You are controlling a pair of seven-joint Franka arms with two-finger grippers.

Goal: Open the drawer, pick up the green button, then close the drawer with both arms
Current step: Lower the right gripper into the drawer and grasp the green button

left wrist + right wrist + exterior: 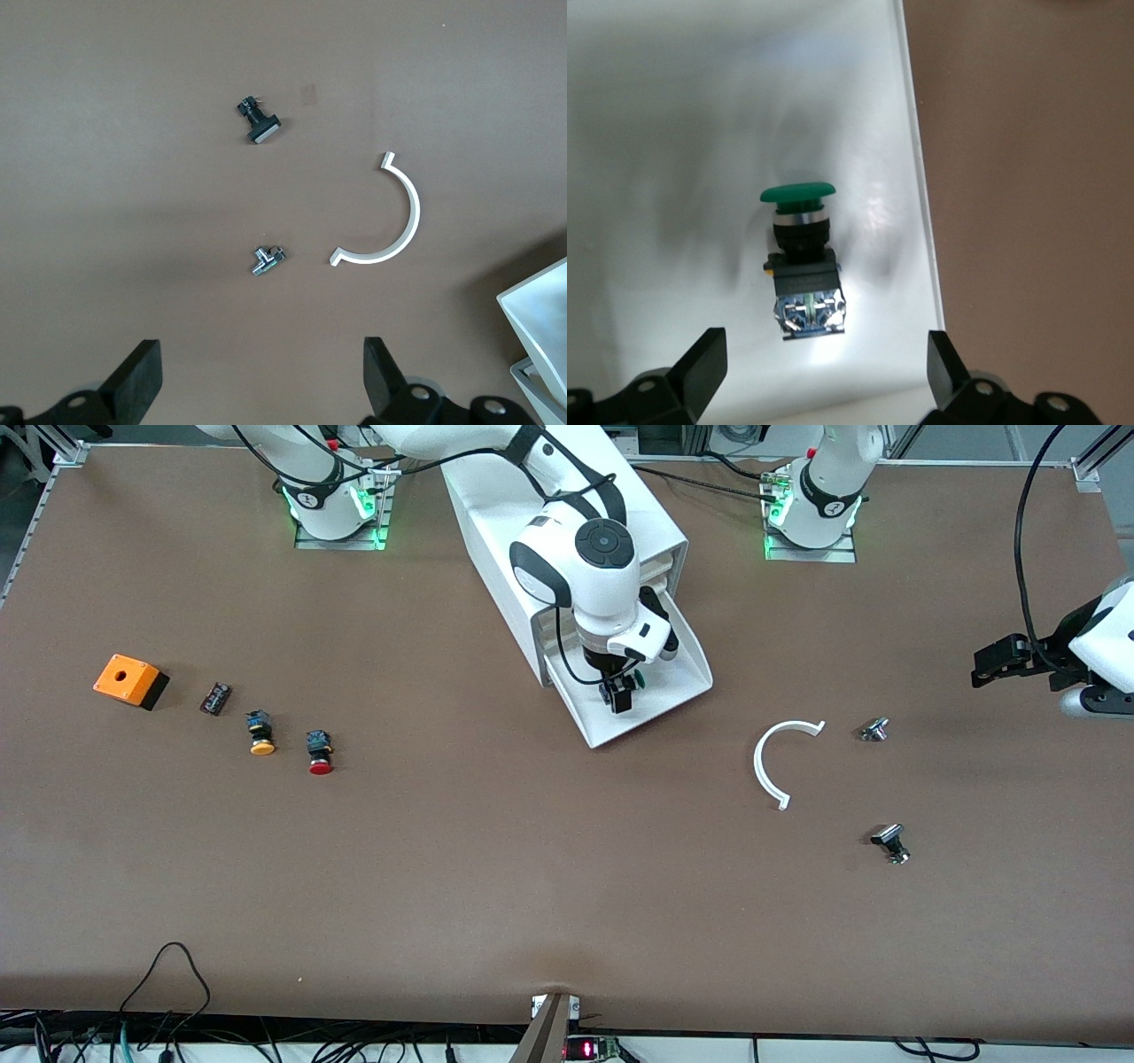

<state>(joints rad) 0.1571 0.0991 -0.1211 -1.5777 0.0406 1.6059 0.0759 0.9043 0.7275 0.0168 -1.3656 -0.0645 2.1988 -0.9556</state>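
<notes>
Hovering over the pulled-out drawer (682,682), the right gripper (617,693) is spread wide — the button (801,266) lies on its side directly beneath, long axis crosswise to the finger gap. Left gripper (992,664), also spread, waits over its own end of the table — plainly the less handy arm.

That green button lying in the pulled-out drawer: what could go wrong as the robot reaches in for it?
1. The green button lies on its side, so it might roll or slip as the open right gripper closes.
2. It lies close to the drawer's side rim, which one finger might strike.
</notes>
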